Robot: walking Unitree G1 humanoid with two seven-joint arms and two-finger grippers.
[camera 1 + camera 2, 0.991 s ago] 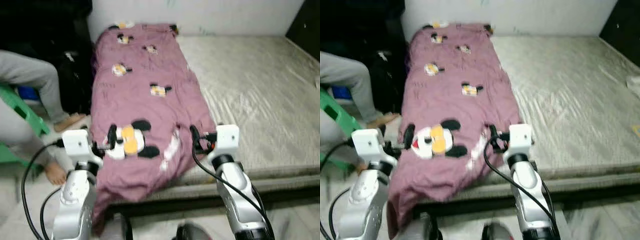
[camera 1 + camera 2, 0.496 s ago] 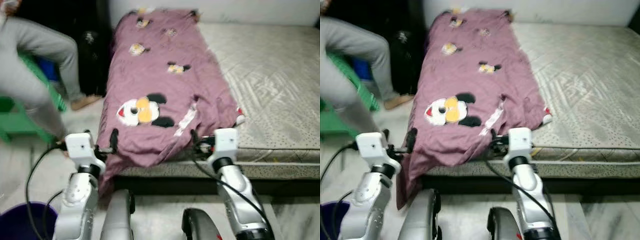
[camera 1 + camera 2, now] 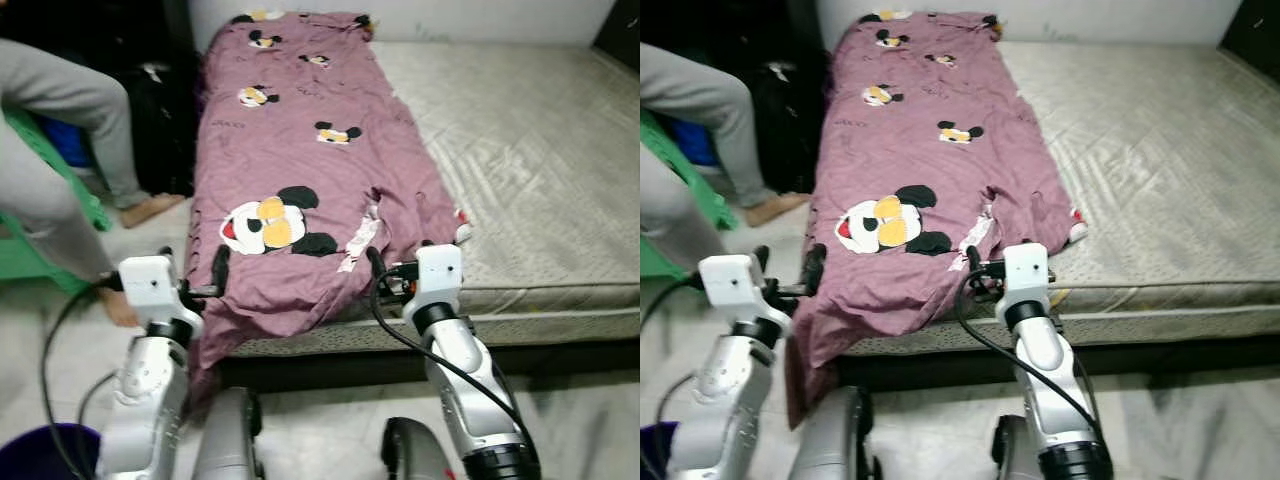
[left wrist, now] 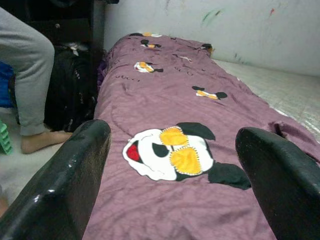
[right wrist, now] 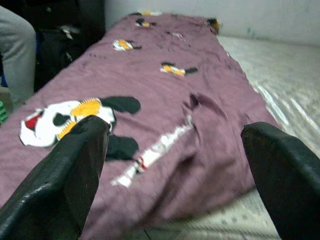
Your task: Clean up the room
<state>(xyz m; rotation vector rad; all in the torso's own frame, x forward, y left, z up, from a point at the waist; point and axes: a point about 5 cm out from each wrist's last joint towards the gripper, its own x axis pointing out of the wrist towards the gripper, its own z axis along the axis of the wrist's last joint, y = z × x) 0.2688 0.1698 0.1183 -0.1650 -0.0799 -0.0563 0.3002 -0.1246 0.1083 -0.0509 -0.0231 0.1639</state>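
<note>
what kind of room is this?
Most likely a bedroom: a low mattress by the wall, a purple cartoon-print blanket lying along its left side, and a person sitting beside it.

The blanket (image 3: 300, 170) is purple with black, white and yellow cartoon mice. The mattress (image 3: 520, 150) is grey. The stool (image 3: 40, 215) is green.

Seated person's grey-trousered leg (image 3: 70, 95) (barefoot) on green stool (image 3: 40, 215), w/ black bag (image 3: 160, 120) by bed.

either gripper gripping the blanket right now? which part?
Nothing held. Left gripper and right gripper are both open, fingers spread in front of the mauve cartoon-mouse-print blanket, not touching it.
</note>
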